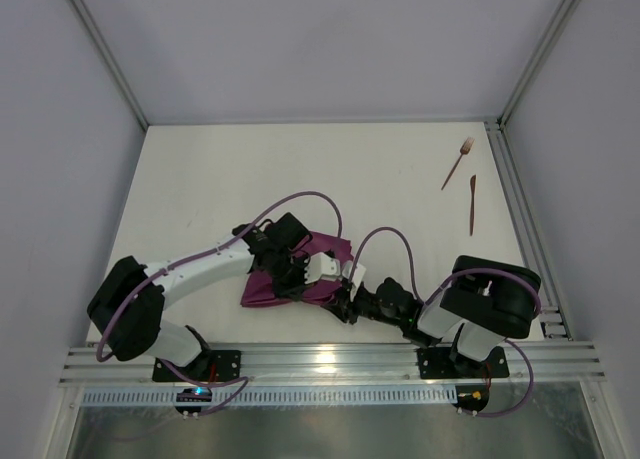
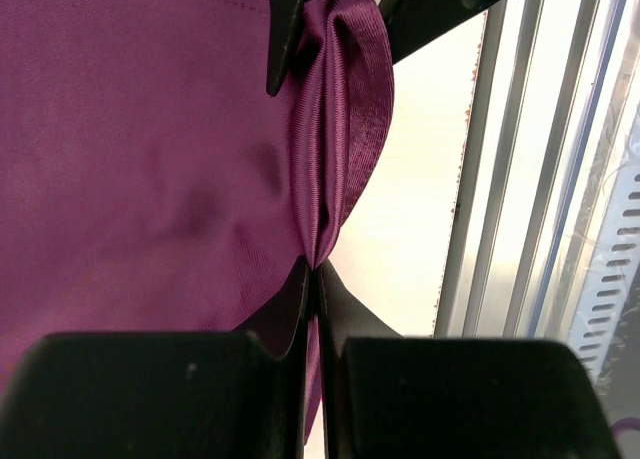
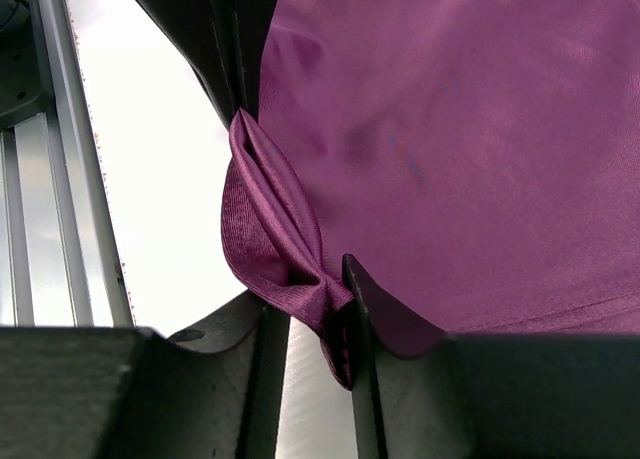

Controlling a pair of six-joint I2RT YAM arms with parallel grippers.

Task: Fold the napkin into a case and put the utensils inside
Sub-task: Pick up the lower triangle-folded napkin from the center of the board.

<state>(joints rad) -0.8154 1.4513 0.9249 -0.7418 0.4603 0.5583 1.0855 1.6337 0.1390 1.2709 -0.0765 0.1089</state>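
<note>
The plum-purple napkin (image 1: 265, 287) lies crumpled near the table's front, between both arms. My left gripper (image 1: 300, 272) is shut on a raised fold of the napkin (image 2: 335, 129), pinched at the fingertips (image 2: 318, 264). My right gripper (image 1: 342, 291) meets the same fold (image 3: 275, 219) from the other end. Its jaws (image 3: 305, 289) stand a little apart. The bunched cloth rests against its right finger (image 3: 352, 279) only, and bare table shows beside the left finger. The copper-brown fork (image 1: 459, 163) and knife (image 1: 472, 204) lie at the far right. No folded case is in view.
The aluminium rail (image 1: 330, 361) runs along the near edge, just beneath both grippers, and shows in the left wrist view (image 2: 520, 179). A metal rail (image 1: 515, 204) lines the right edge beside the utensils. White walls enclose the table.
</note>
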